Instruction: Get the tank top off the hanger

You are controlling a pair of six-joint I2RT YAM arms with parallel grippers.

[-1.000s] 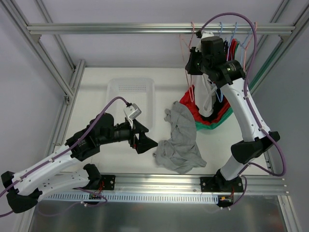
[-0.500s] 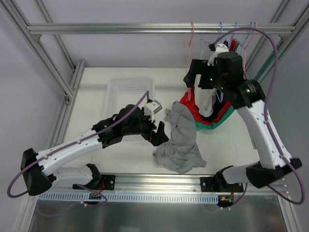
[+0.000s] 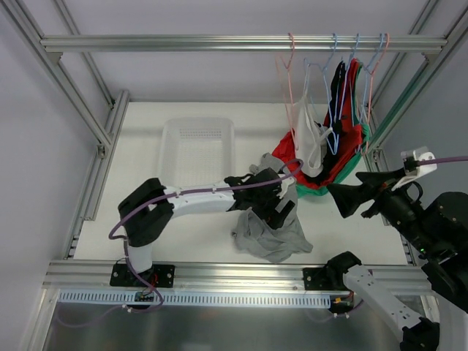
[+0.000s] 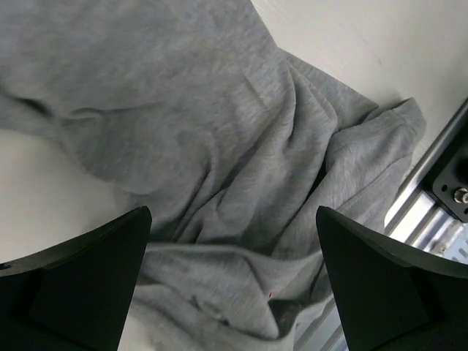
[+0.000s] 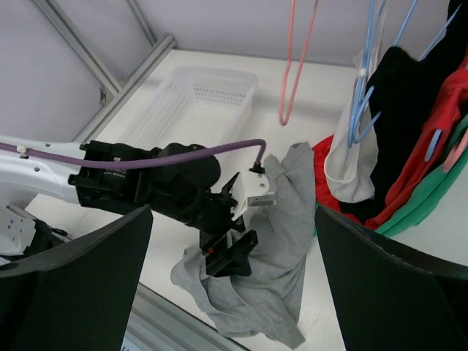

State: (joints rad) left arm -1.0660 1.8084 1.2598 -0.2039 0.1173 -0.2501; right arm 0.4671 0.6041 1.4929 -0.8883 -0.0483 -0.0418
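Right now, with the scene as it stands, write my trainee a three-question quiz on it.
1. True or false: the grey tank top hangs from the rail.
2. Pick one. The left end effector is: A) open, right over the grey tank top; B) inside the white basket; C) shut on a hanger.
3. In one word: what colour is the bare hanger at the left end of the row on the rail?

Key: 1 false, it lies crumpled on the table; 2 A; 3 pink.
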